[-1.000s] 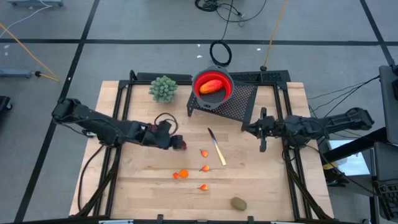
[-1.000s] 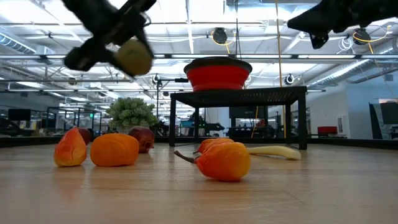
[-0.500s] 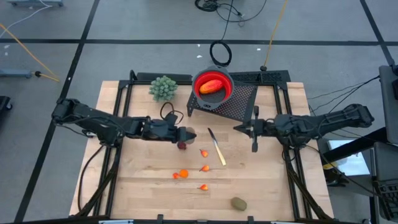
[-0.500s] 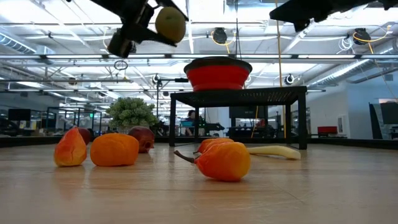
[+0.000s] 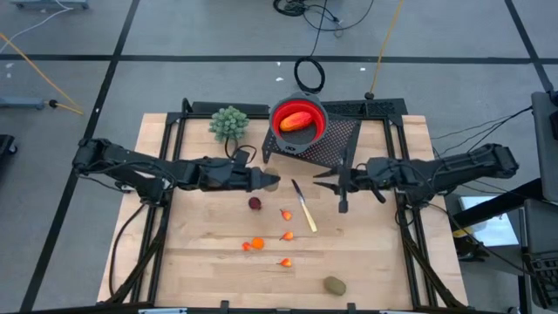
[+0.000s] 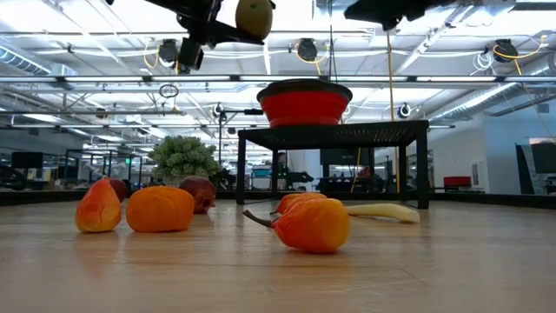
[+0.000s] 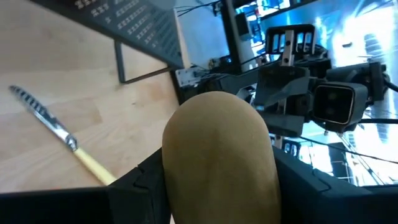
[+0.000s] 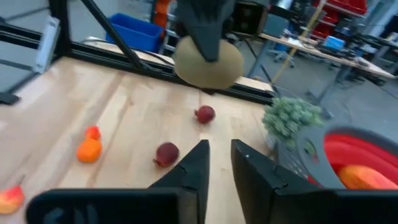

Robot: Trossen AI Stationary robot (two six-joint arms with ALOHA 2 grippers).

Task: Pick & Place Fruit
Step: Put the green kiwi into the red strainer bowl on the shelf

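No writing can be read. The left tool [image 5: 267, 181] holds one brownish oval [image 5: 272, 181] aloft over the bench [image 5: 384, 262], near the red bowl [image 5: 299, 122]. The right tool [image 5: 336, 185], fingers narrowly apart, hovers empty, facing it. A second oval [image 5: 334, 285] lies at the bench's front edge.

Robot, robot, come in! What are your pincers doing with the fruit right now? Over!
Left pincer shut on brownish-green fruit, held high above table. Right pincer empty, facing it, fingers slightly parted. Red bowl on rack holds one orange-red fruit. Nothing between.
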